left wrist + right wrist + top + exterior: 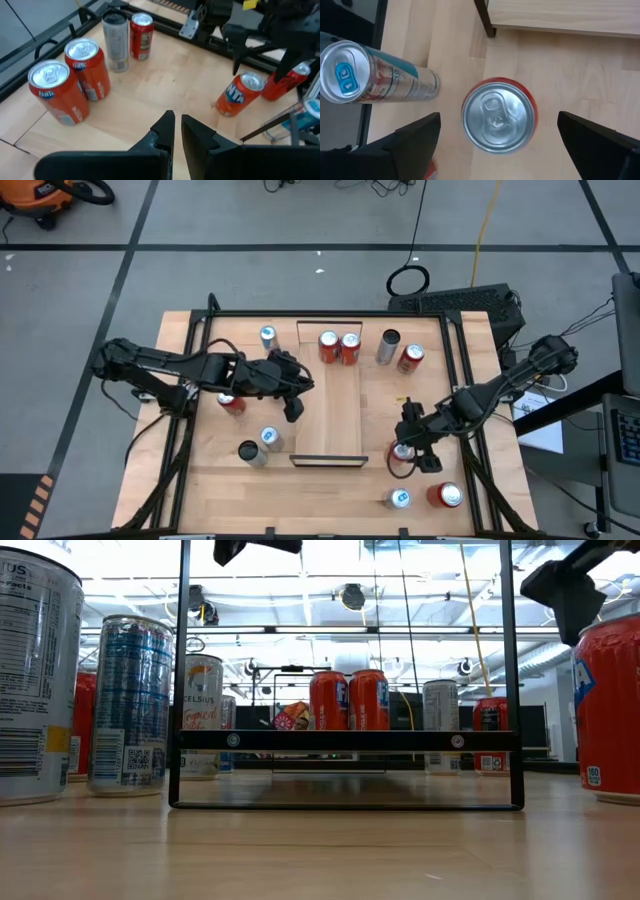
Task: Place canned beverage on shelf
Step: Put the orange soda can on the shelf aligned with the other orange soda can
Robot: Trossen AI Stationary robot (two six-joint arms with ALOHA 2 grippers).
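Note:
The shelf [335, 410] is a long light-wood board lying in the middle of the table. Two orange cans [338, 346] stand upright on its far end. Another orange can [498, 117] stands upright on the tabletop just right of the shelf's near end. My right gripper [412, 448] hangs open just above it, one finger out to each side of its top and neither touching. My left gripper [177, 131] hovers nearly shut and empty over the shelf's left edge [297, 405].
Loose cans stand around the shelf. At the far side are a silver one [267, 335], a grey one [388, 345] and a red one [410, 358]. Some stand at the near left [258, 445]. A slim white can [380, 75] and a red can [445, 495] stand near the right gripper.

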